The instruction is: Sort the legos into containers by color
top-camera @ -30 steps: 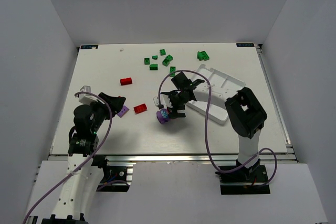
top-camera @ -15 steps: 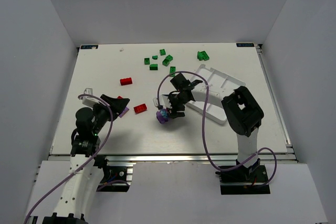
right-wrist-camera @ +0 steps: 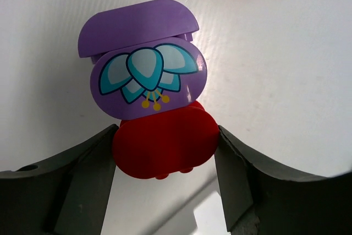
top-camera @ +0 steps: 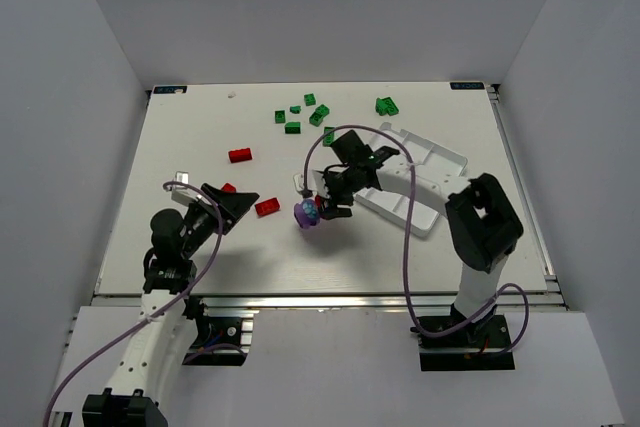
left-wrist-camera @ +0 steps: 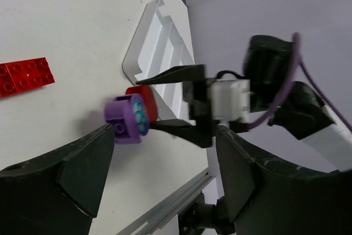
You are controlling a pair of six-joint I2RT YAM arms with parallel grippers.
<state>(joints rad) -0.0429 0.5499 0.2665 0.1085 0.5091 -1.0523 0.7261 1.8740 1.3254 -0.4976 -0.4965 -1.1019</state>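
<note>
My right gripper (top-camera: 322, 205) is shut on a rounded red lego (right-wrist-camera: 165, 141) with a rounded purple lego (right-wrist-camera: 146, 75), printed with a flower, stuck to it. The pair (top-camera: 307, 213) hangs just left of the white tray (top-camera: 410, 172). In the left wrist view the purple lego (left-wrist-camera: 127, 120) and red lego (left-wrist-camera: 144, 100) show between the right gripper's fingers. My left gripper (top-camera: 235, 203) is open and empty, its jaws pointing at that pair. Red legos (top-camera: 240, 155) (top-camera: 267, 207) lie on the table. Green legos (top-camera: 300, 112) lie at the back.
Two more green legos (top-camera: 386, 105) lie behind the tray's far end. The tray (left-wrist-camera: 159, 53) lies at an angle with its compartments showing no legos. A small pale piece (top-camera: 180, 178) is part of my left gripper. White walls enclose the table.
My left gripper has swung right and forward, covering the purple lego that lay beside it. My right gripper has risen slightly with the red and purple pair.
</note>
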